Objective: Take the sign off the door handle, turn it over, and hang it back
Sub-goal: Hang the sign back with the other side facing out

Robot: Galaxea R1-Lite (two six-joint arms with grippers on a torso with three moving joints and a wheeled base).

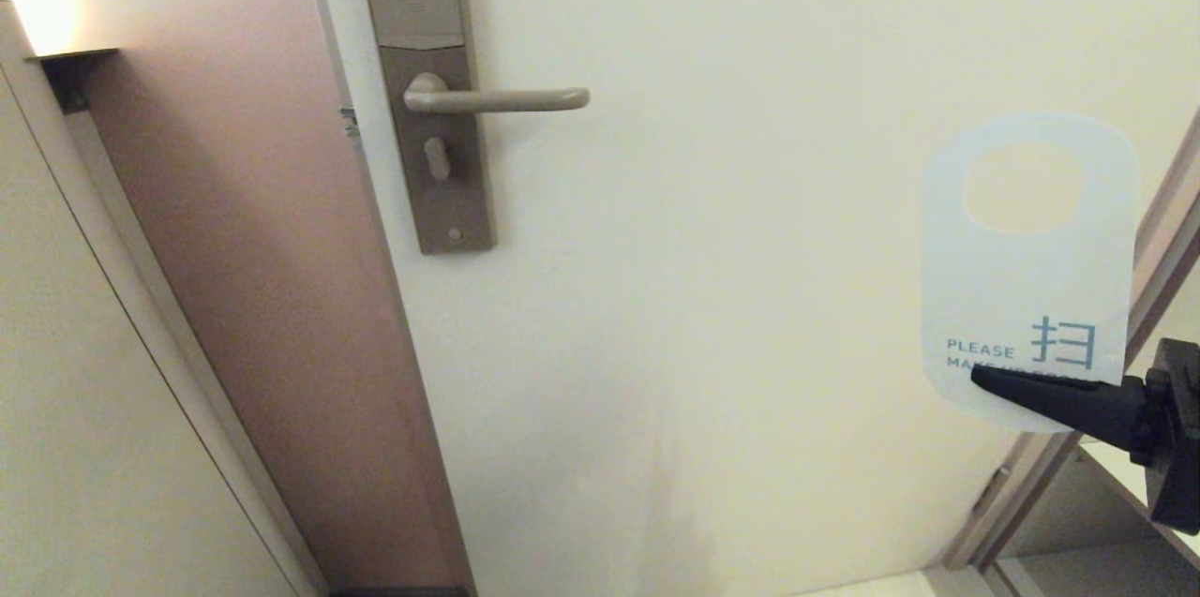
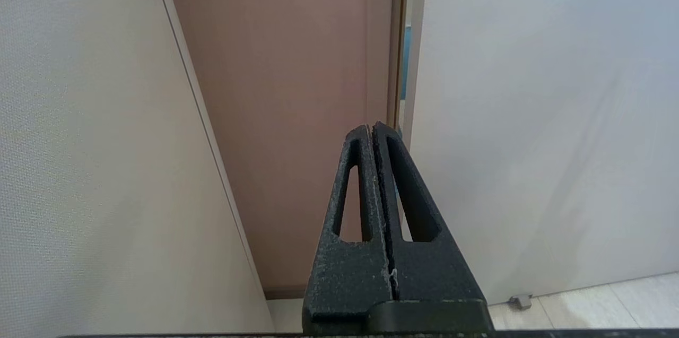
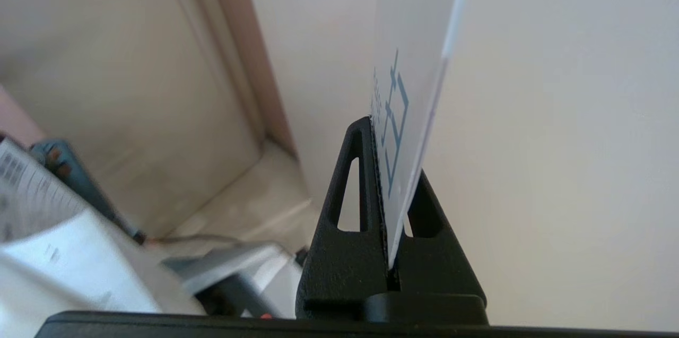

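Note:
The sign [image 1: 1027, 297] is held up at the far right of the head view, upright, its white face with teal "PLEASE" lettering toward me and its oval hole at the top. My right gripper [image 1: 984, 380] is shut on the sign's lower edge, reaching in from the right. In the right wrist view the sign [image 3: 408, 88] stands edge-on, clamped between the right gripper [image 3: 379, 131] fingers. The door handle [image 1: 502, 99] is bare, a beige lever pointing right from its tall backplate [image 1: 433, 82], well left of the sign. My left gripper [image 2: 370, 130] is shut on nothing, low beside the door edge.
The cream door [image 1: 731, 297] fills the middle. A pinkish door frame [image 1: 272, 250] and a cream wall panel [image 1: 84, 372] lie to the left. Another frame edge [image 1: 1162, 250] runs behind the sign at the right. Floor and a door stop [image 2: 520, 302] show below.

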